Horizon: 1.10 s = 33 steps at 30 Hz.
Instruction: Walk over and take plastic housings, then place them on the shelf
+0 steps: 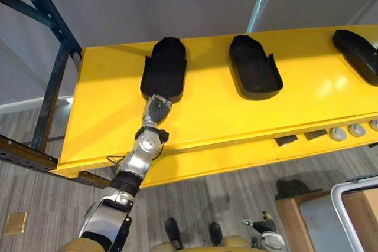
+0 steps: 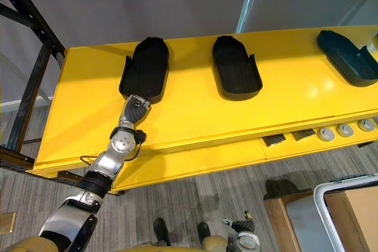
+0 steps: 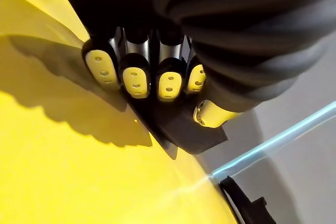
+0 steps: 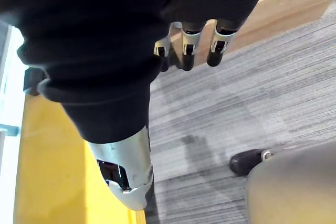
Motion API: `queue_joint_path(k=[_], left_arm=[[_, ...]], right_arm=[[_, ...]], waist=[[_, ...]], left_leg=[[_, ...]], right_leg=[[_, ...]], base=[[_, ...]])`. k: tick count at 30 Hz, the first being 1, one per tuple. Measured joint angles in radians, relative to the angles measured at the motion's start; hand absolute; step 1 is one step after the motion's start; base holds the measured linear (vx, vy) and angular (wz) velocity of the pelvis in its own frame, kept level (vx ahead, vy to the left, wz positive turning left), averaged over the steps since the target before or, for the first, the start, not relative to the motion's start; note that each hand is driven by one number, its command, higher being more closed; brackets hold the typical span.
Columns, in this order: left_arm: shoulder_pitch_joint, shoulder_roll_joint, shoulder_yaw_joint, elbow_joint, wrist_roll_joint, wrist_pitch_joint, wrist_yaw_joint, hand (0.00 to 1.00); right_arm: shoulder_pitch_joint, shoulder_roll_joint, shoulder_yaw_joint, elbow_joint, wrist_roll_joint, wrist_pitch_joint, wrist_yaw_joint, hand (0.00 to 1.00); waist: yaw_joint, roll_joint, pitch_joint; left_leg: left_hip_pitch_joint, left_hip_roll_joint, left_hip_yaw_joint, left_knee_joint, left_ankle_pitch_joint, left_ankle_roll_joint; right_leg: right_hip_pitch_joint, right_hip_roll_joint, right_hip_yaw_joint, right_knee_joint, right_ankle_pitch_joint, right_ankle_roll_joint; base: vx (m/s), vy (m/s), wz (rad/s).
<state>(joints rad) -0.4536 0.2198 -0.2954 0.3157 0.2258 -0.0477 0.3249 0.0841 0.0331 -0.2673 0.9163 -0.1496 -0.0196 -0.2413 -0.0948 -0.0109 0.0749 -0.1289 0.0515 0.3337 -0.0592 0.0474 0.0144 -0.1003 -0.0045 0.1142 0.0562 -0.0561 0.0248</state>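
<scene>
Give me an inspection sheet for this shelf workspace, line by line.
Surface: yellow shelf, flat, mostly bare.
Job's things: three black housings lying apart in a row: left housing, middle housing, right housing.
Clutter: grey discs and dark flat pieces on the lower ledge.
Hands: left hand, closed in a fist, pushes against the left housing's near end; right hand hangs low over the carpet, fingers relaxed.
Cables: thin black loop at the left arm.
Surroundings: dark rack post, wooden cabinet.
</scene>
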Motion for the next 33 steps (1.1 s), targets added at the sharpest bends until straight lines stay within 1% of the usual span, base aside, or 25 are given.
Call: queue_joint_path(k=[1, 2, 4, 5, 7, 8, 9, 10, 12, 13, 15, 16, 18, 19, 20, 21, 23, 25, 26, 28, 29, 30, 31, 32, 33], left_arm=[[0.034, -0.010, -0.008, -0.076, -0.001, -0.006, 0.001, 1.00], [0.052, -0.014, -0.011, -0.113, -0.001, -0.009, 0.001, 1.00], [0.137, -0.026, -0.015, -0.265, -0.012, -0.032, 0.001, 1.00], [0.158, -0.029, -0.014, -0.301, -0.017, -0.039, 0.001, 1.00], [0.250, -0.041, 0.000, -0.460, -0.019, -0.065, 0.002, 1.00], [0.274, -0.043, 0.007, -0.494, -0.020, -0.077, 0.003, 1.00], [0.329, -0.047, 0.040, -0.565, -0.020, -0.092, 0.005, 1.00], [0.355, -0.049, 0.061, -0.595, -0.022, -0.098, 0.008, 1.00], [0.439, -0.061, 0.164, -0.694, -0.044, -0.124, 0.032, 1.00], [0.456, -0.065, 0.192, -0.714, -0.054, -0.131, 0.040, 1.00], [0.523, -0.096, 0.325, -0.761, -0.096, -0.155, 0.070, 1.00], [0.540, -0.105, 0.357, -0.769, -0.111, -0.157, 0.083, 1.00], [0.592, -0.141, 0.462, -0.795, -0.154, -0.158, 0.132, 1.00], [0.619, -0.159, 0.509, -0.797, -0.176, -0.159, 0.159, 1.00], [0.636, -0.167, 0.530, -0.797, -0.180, -0.159, 0.169, 1.00], [0.668, -0.182, 0.558, -0.793, -0.192, -0.159, 0.191, 1.00], [0.710, -0.199, 0.586, -0.753, -0.212, -0.161, 0.218, 1.00], [0.724, -0.218, 0.608, -0.593, -0.219, -0.142, 0.223, 1.00], [0.724, -0.219, 0.609, -0.546, -0.219, -0.132, 0.221, 1.00], [0.725, -0.225, 0.614, -0.339, -0.199, -0.064, 0.176, 1.00], [0.726, -0.239, 0.617, -0.244, -0.189, -0.037, 0.154, 1.00], [0.725, -0.245, 0.619, -0.198, -0.185, -0.025, 0.145, 0.00], [0.718, -0.248, 0.619, -0.089, -0.185, -0.004, 0.125, 0.00], [0.717, -0.248, 0.622, -0.035, -0.185, 0.002, 0.117, 0.00], [0.710, -0.248, 0.633, 0.066, -0.185, 0.011, 0.108, 0.00]], right_arm=[[0.001, 0.000, -0.004, -0.002, 0.000, 0.000, 0.000, 0.00], [0.001, 0.000, -0.004, -0.002, 0.000, 0.000, 0.000, 0.00], [0.002, -0.001, -0.007, -0.002, 0.001, 0.000, -0.001, 0.00], [0.003, -0.001, -0.007, -0.002, 0.001, 0.000, -0.001, 0.00], [0.012, -0.004, -0.007, -0.011, 0.001, 0.000, -0.001, 0.00], [0.017, -0.005, -0.007, -0.019, 0.001, 0.000, -0.001, 0.00], [0.023, -0.005, -0.006, -0.031, 0.001, -0.001, -0.001, 0.00], [0.027, -0.006, -0.004, -0.035, 0.001, -0.001, 0.000, 0.00], [0.042, -0.015, 0.012, -0.039, 0.001, -0.003, 0.000, 0.00], [0.043, -0.017, 0.014, -0.038, 0.001, -0.003, 0.000, 0.00], [0.043, -0.008, 0.025, -0.039, 0.001, -0.001, -0.002, 0.00], [0.045, -0.008, 0.033, -0.039, 0.001, -0.001, -0.003, 0.00], [0.052, 0.000, 0.049, -0.041, 0.001, 0.000, -0.004, 0.00], [0.055, 0.001, 0.057, -0.042, 0.001, 0.001, -0.007, 0.00], [0.056, 0.001, 0.064, -0.042, 0.001, 0.002, -0.008, 0.00], [0.061, 0.000, 0.077, -0.043, 0.001, 0.004, -0.017, 0.00], [0.065, 0.000, 0.092, -0.042, 0.001, 0.007, -0.020, 0.00], [0.062, -0.002, 0.122, -0.042, 0.001, 0.007, -0.026, 0.00], [0.061, -0.002, 0.123, -0.042, 0.001, 0.007, -0.028, 0.00], [0.057, -0.003, 0.130, -0.046, 0.001, 0.008, -0.030, 0.00], [0.058, -0.004, 0.128, -0.053, 0.001, 0.011, -0.032, 0.00], [0.059, -0.004, 0.127, -0.060, 0.001, 0.018, -0.035, 0.00], [0.061, -0.004, 0.123, -0.073, 0.001, 0.028, -0.040, 0.00], [0.064, -0.004, 0.121, -0.074, 0.001, 0.028, -0.040, 0.00], [0.069, -0.004, 0.120, -0.075, 0.001, 0.029, -0.040, 0.00]], waist=[[0.000, 0.000, 0.004], [0.001, 0.000, 0.004], [0.004, 0.002, 0.005], [0.006, 0.002, 0.006], [0.026, 0.007, 0.008], [0.030, 0.009, 0.010], [0.031, 0.014, 0.013], [0.033, 0.015, 0.012], [0.056, 0.015, 0.012], [0.061, 0.015, 0.012], [0.070, 0.015, 0.012], [0.072, 0.014, 0.011], [0.084, 0.014, 0.006], [0.086, 0.012, 0.002], [0.092, 0.011, 0.000], [0.111, 0.006, -0.003], [0.118, -0.002, -0.009], [0.121, -0.006, -0.018], [0.122, -0.007, -0.022], [0.135, -0.011, -0.029], [0.135, -0.015, -0.032], [0.134, -0.017, -0.033], [0.134, -0.017, -0.033], [0.132, -0.019, -0.034], [0.132, -0.018, -0.035]], left_leg=[[0.001, 0.003, 0.000, 0.022, -0.015, -0.002], [0.001, 0.005, 0.000, 0.033, -0.022, -0.003], [0.001, 0.014, -0.004, 0.073, -0.050, -0.007], [0.002, 0.016, -0.006, 0.080, -0.055, -0.008], [0.001, 0.020, -0.019, 0.097, -0.076, -0.014], [0.001, 0.020, -0.023, 0.097, -0.079, -0.017], [0.003, 0.020, -0.031, 0.098, -0.084, -0.016], [0.003, 0.020, -0.033, 0.098, -0.085, -0.016], [0.014, 0.022, -0.037, 0.102, -0.092, -0.013], [0.015, 0.022, -0.040, 0.102, -0.092, -0.013], [0.029, 0.018, -0.063, 0.094, -0.092, -0.012], [0.035, 0.018, -0.064, 0.093, -0.092, -0.012], [0.042, 0.018, -0.084, 0.092, -0.092, -0.012], [0.043, 0.018, -0.086, 0.092, -0.093, -0.011], [0.044, 0.018, -0.088, 0.092, -0.093, -0.011], [0.050, 0.018, -0.091, 0.093, -0.095, -0.008], [0.051, 0.018, -0.098, 0.108, -0.104, -0.002], [0.041, 0.021, -0.108, 0.155, -0.136, 0.001], [0.036, 0.022, -0.107, 0.170, -0.145, 0.002], [0.026, 0.023, -0.102, 0.215, -0.172, -0.002], [0.025, 0.016, -0.101, 0.223, -0.178, 0.000], [0.024, 0.012, -0.102, 0.227, -0.176, 0.003], [0.024, 0.007, -0.104, 0.240, -0.171, 0.013], [0.036, 0.002, -0.105, 0.241, -0.171, 0.013], [0.044, -0.004, -0.106, 0.243, -0.171, 0.013]], right_leg=[[0.010, -0.001, 0.002, 0.000, 0.000, 0.000], [0.014, -0.001, 0.003, 0.000, 0.000, 0.000], [0.035, 0.001, 0.003, 0.000, 0.000, 0.000], [0.039, 0.001, 0.002, 0.000, 0.000, 0.000], [0.050, 0.003, 0.001, 0.000, -0.001, 0.000], [0.053, 0.004, -0.002, 0.000, -0.001, 0.000], [0.063, 0.004, -0.004, 0.000, -0.001, 0.000], [0.067, 0.004, -0.004, 0.000, -0.001, 0.000], [0.083, 0.004, -0.008, 0.000, -0.001, 0.000], [0.086, 0.004, -0.011, 0.000, -0.001, 0.000], [0.109, 0.001, -0.041, 0.001, -0.001, 0.000], [0.116, 0.001, -0.048, 0.001, -0.001, 0.000], [0.126, 0.001, -0.081, 0.014, -0.001, 0.000], [0.130, 0.000, -0.092, 0.018, -0.001, 0.000], [0.131, 0.000, -0.096, 0.022, -0.001, 0.000], [0.132, 0.000, -0.112, 0.032, -0.001, 0.000], [0.140, -0.001, -0.127, 0.042, -0.001, 0.000], [0.148, -0.002, -0.141, 0.061, -0.001, 0.000], [0.148, -0.003, -0.141, 0.063, -0.001, 0.000], [0.152, -0.009, -0.141, 0.064, -0.004, 0.000], [0.153, -0.016, -0.143, 0.066, -0.009, -0.001], [0.153, -0.020, -0.144, 0.070, -0.013, -0.005], [0.146, -0.026, -0.147, 0.094, -0.025, -0.009], [0.145, -0.031, -0.149, 0.107, -0.034, -0.004], [0.144, -0.037, -0.148, 0.128, -0.047, -0.008]], base=[[0.06, -0.001, -0.01], [0.04, -0.002, 0.01], [0.03, -0.006, 0.03], [0.01, -0.007, 0.04], [0.00, -0.007, 0.07], [-0.01, -0.004, 0.17], [-0.02, -0.002, 0.18], [-0.03, 0.005, 0.18], [-0.02, 0.006, 0.09], [0.01, 0.004, 0.19], [0.02, 0.007, 0.37], [0.02, 0.007, 0.34], [0.03, 0.010, 0.33], [0.03, 0.016, 0.32], [0.05, 0.023, 0.24], [0.05, 0.024, 0.17], [0.06, 0.036, 0.22], [0.05, 0.053, 0.19], [0.05, 0.060, 0.00], [0.05, 0.077, -0.14], [0.05, 0.099, -0.08], [0.05, 0.104, 0.02], [0.04, 0.073, 0.08], [0.09, 0.082, 0.11], [0.08, 0.058, 0.10]])
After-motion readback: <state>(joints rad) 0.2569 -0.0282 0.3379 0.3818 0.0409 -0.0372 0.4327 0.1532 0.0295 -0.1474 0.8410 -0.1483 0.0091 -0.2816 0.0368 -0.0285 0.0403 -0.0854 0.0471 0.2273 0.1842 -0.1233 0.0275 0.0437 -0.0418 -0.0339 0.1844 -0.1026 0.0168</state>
